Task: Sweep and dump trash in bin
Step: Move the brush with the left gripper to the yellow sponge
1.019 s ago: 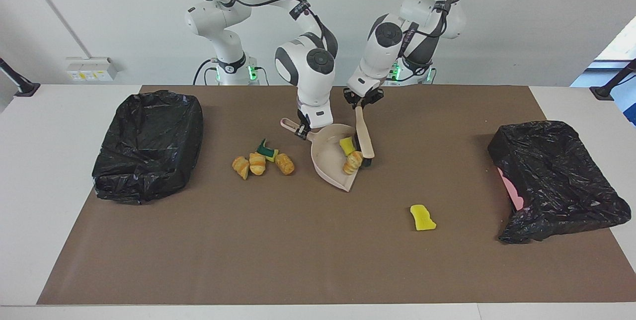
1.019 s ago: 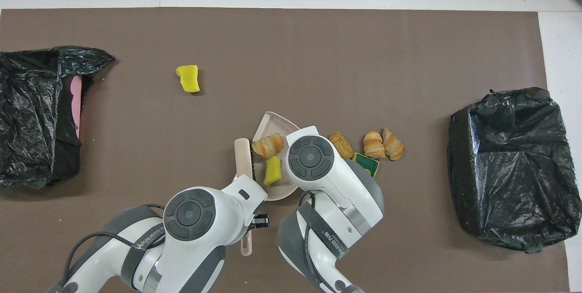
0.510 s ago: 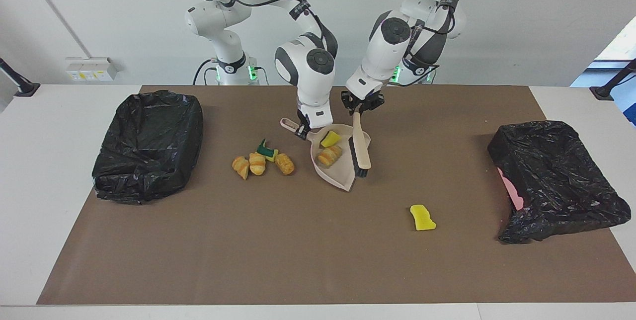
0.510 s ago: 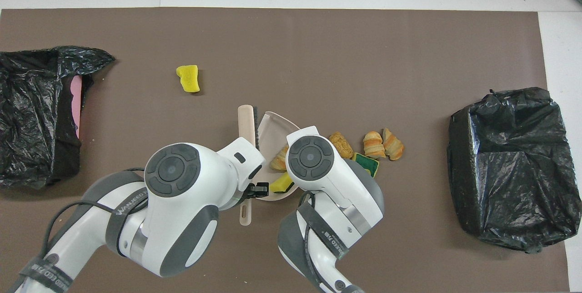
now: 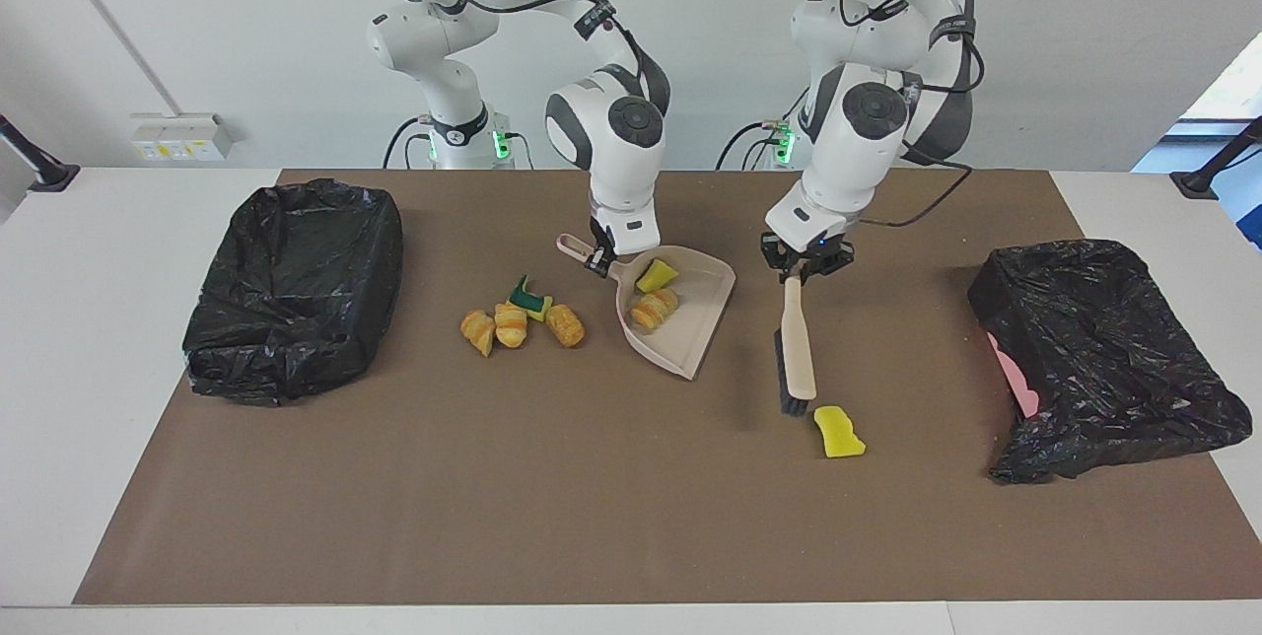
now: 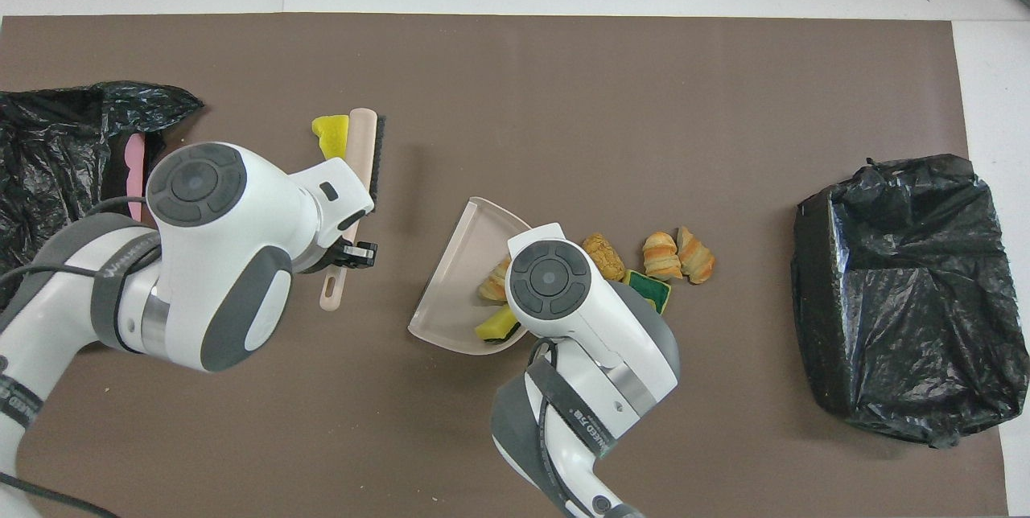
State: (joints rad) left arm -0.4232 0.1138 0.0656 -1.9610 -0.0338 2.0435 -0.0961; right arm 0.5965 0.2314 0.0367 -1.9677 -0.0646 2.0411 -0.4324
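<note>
My right gripper is shut on the handle of the beige dustpan, which rests on the brown mat and holds a yellow sponge chunk and a croissant piece. My left gripper is shut on the handle of a beige brush. The brush's bristle end stands right beside a loose yellow sponge chunk, on the dustpan's side of it. Three croissant pieces and a green-yellow sponge lie beside the dustpan, toward the right arm's end. In the overhead view the brush lies alongside the loose sponge.
Two bins lined with black bags stand on the mat, one at the right arm's end and one at the left arm's end, the latter showing a pink edge. The brown mat covers most of the white table.
My left gripper has carried the brush out of the dustpan and toward the left arm's end, up to the loose yellow sponge. The sponge and croissant now lie deeper in the dustpan. My right gripper has not moved.
</note>
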